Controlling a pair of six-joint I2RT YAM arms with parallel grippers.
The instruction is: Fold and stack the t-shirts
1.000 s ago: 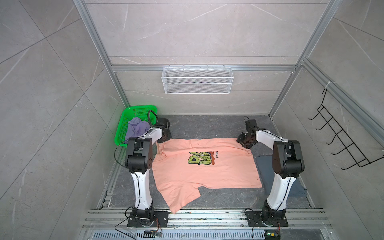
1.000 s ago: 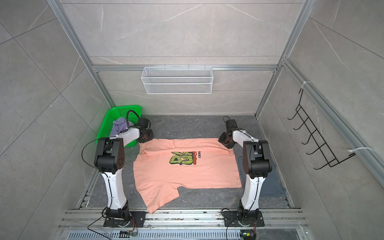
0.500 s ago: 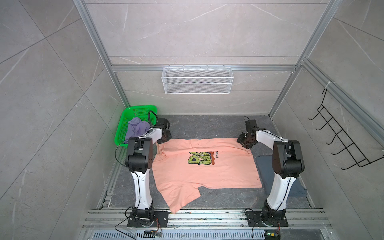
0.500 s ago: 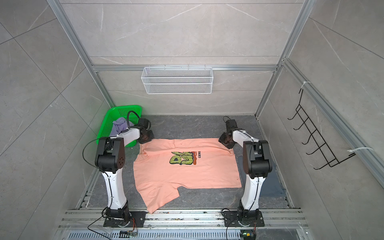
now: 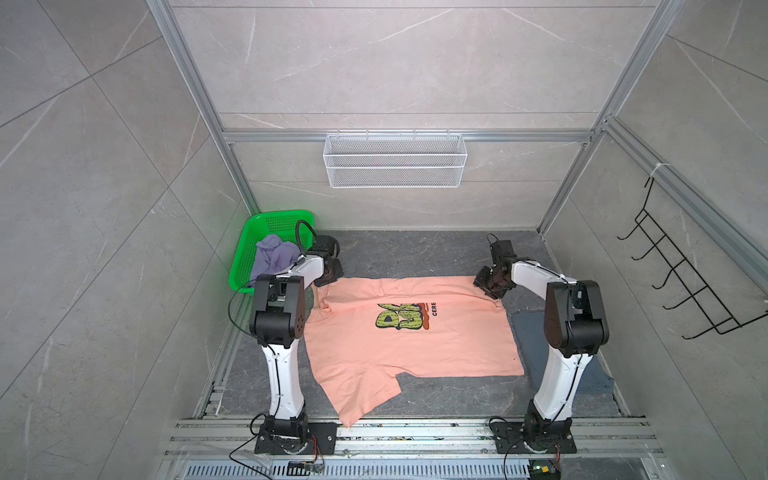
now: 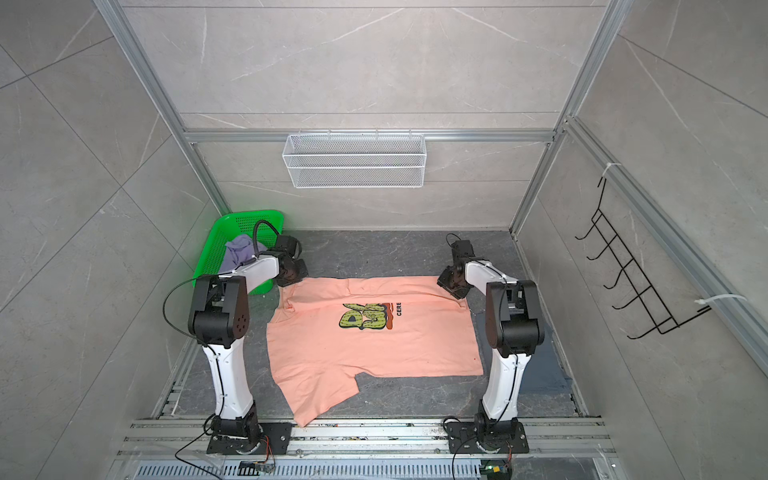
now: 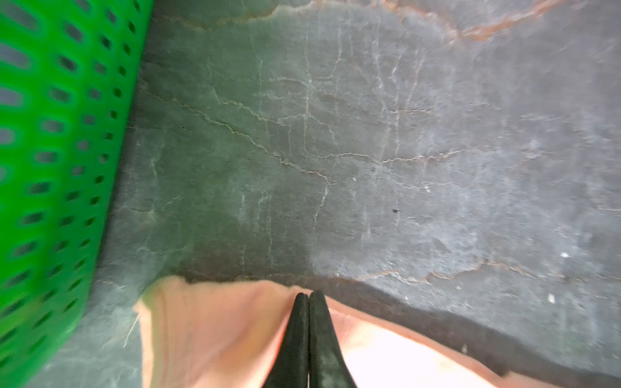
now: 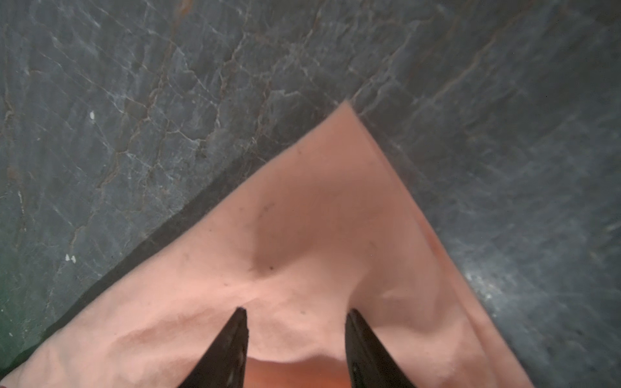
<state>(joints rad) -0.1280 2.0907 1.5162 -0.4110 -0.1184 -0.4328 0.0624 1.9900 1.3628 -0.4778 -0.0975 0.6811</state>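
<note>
A dark, veined grey desk (image 5: 415, 253) fills the floor of a pale tiled cell, with a green basket (image 5: 282, 214) in the far-left corner.

In both top views the peach-pink t-shirt (image 5: 411, 345) lies spread in the middle, with its long axis running across the desk from arm to arm. The sideways chest print suggests the collar end points to the left arm. The left fingers (image 5: 330, 276) are down at its far-left corner and the right fingers (image 5: 486, 286) at its far-right corner. Each arm is therefore nearest its own end of the far edge, and the whole body of the shirt lies from the fingers toward the arm bases. The lavender t-shirt (image 5: 274, 255) is heaped in the basket. The slate blue-grey t-shirt (image 5: 530, 336) lies flat by the right arm, right at the peach one's edge; I cannot tell whether it runs under it.

In the left wrist view the left fingers (image 7: 307, 302) are clenched tip to tip on the cloth's edge, which rises to them as if pinched. The basket wall (image 7: 50, 151) is just beside.

In the right wrist view the fingers (image 8: 235, 339) stand apart, pressed into the shirt's corner (image 8: 319, 201) and straddling a raised hump of cloth, not clamped on it.

The coming move probably needs the right fingers to stay as they are. The left arm alone would then fold the far-left part of the shirt over, while the right arm stays in place.
</note>
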